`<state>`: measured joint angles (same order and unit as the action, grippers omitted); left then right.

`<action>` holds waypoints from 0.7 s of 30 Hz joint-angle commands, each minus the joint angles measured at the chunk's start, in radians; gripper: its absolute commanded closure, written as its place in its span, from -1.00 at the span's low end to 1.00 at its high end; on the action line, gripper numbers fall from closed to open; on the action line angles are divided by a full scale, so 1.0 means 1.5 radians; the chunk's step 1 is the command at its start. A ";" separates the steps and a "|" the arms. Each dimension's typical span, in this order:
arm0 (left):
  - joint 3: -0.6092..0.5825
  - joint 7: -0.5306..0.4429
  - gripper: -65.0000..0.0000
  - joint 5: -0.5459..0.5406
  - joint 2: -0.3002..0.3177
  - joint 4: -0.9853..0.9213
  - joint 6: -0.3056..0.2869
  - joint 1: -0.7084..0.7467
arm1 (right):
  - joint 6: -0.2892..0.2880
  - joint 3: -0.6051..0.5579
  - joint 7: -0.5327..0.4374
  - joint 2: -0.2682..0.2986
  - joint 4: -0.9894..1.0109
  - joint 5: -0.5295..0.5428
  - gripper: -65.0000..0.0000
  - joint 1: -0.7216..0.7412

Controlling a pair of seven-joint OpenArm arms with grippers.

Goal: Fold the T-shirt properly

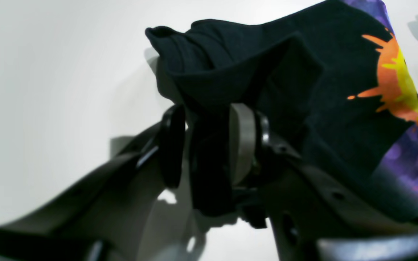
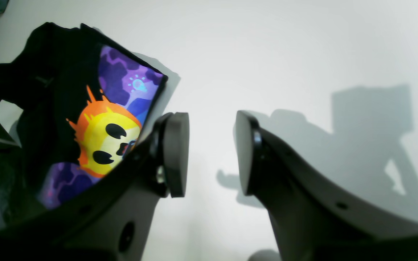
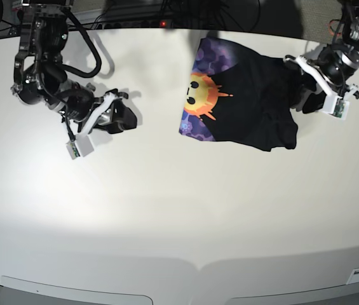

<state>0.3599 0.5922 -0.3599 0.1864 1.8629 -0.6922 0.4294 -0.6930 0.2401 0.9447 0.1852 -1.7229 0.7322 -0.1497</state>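
The black T-shirt [image 3: 255, 108] lies crumpled on the white table [image 3: 179, 210], right of centre, with its orange-yellow sun print [image 3: 199, 92] on purple facing up at its left end. At the shirt's right edge is my left gripper [image 3: 301, 89]. In the left wrist view a bunched black fold of the T-shirt [image 1: 303, 90] lies below the jaws of that gripper [image 1: 208, 119]. The jaws stand apart, and a sliver of light shows beside the left pad [image 1: 172, 145]. My right gripper [image 2: 210, 152] is open and empty, well to the left of the shirt [image 2: 60, 90]; the base view shows it raised over the table [image 3: 131, 117].
Cables and a power strip [image 3: 166, 22] run along the table's far edge. The right arm's body [image 3: 39, 70] stands at the far left and the left arm's body [image 3: 351, 38] at the far right. The table's front edge [image 3: 198, 264] curves near the bottom.
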 commanded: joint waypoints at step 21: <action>-0.104 0.004 0.48 -0.199 0.177 0.037 -0.004 0.032 | -0.003 0.001 -0.015 0.006 -0.012 0.013 0.32 0.011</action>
<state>0.1940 0.6308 -0.6353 0.4370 1.9011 -0.6918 0.4850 -0.6930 0.2401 0.9432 0.1856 -1.7229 0.7334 -0.1440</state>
